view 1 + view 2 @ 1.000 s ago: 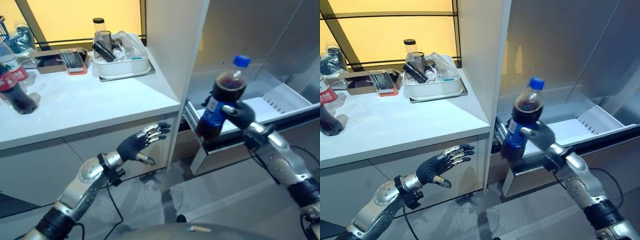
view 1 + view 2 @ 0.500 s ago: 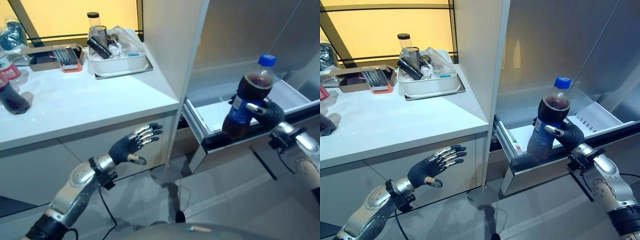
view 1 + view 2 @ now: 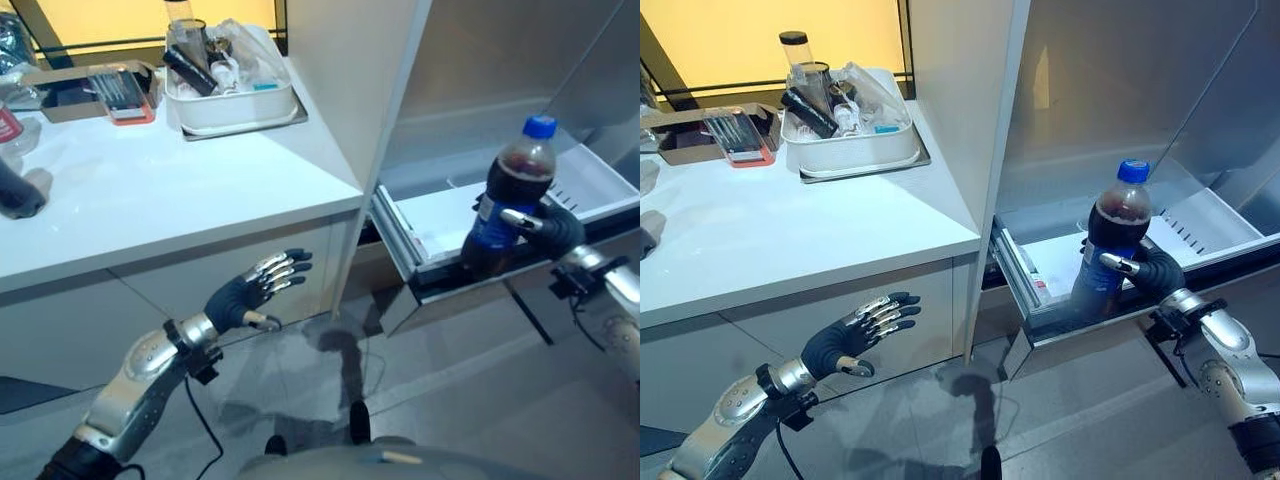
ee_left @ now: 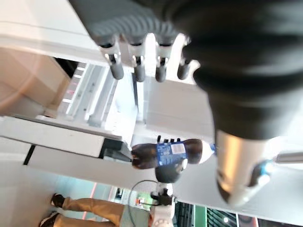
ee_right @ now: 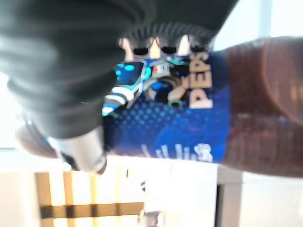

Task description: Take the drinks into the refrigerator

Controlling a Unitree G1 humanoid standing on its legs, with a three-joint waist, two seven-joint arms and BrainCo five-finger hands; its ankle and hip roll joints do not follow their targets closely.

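The right hand (image 3: 1155, 272) has its fingers and thumb curled round the blue label of a cola bottle (image 3: 1110, 250), holding it upright with its base held up at the pulled-out refrigerator drawer's dark front edge, not lowered into the drawer. The bottle is dark, with a blue cap on top, and in the right wrist view its label (image 5: 180, 109) lies pressed against the palm. The left hand (image 3: 255, 290) hangs in the air below the front edge of the white surface (image 3: 150, 210), its fingers straight and spread, holding nothing, in front of the cabinet face. A tall white panel (image 3: 355, 90) stands between the surface and the refrigerator compartment. At the back of the surface, near its right corner, sits a white tub (image 3: 235, 105) crowded with small items, and beside it towards the left lies a flat box (image 3: 85, 90) with a red-edged tray. Another dark bottle (image 3: 15, 185) stands at the left edge of the surface.
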